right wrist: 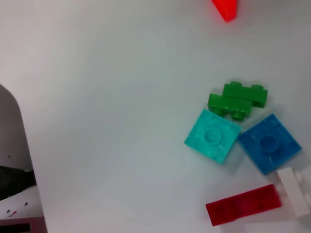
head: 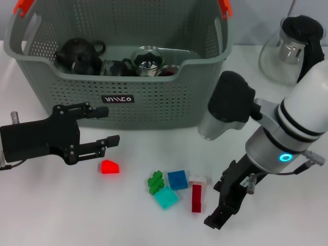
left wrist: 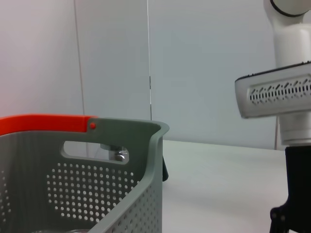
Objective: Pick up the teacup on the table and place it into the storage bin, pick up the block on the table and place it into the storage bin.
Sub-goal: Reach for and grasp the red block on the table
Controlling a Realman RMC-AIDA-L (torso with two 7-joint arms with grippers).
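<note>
Overhead and left wrist: storage bin (head: pixel 123 97) (teaware inside).

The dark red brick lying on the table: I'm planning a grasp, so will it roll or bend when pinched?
The dark red brick looks like rigid plastic, so probably stiff. Long and flat-sided, it likely won't roll. It touches the white brick, which may shift too.

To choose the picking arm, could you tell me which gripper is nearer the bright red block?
Left. The left gripper hovers just above the bright red block; the right gripper sits beside the block cluster.

White table (head: pixel 61 205), pale panelled wall (left wrist: pixel 204 63)
</note>
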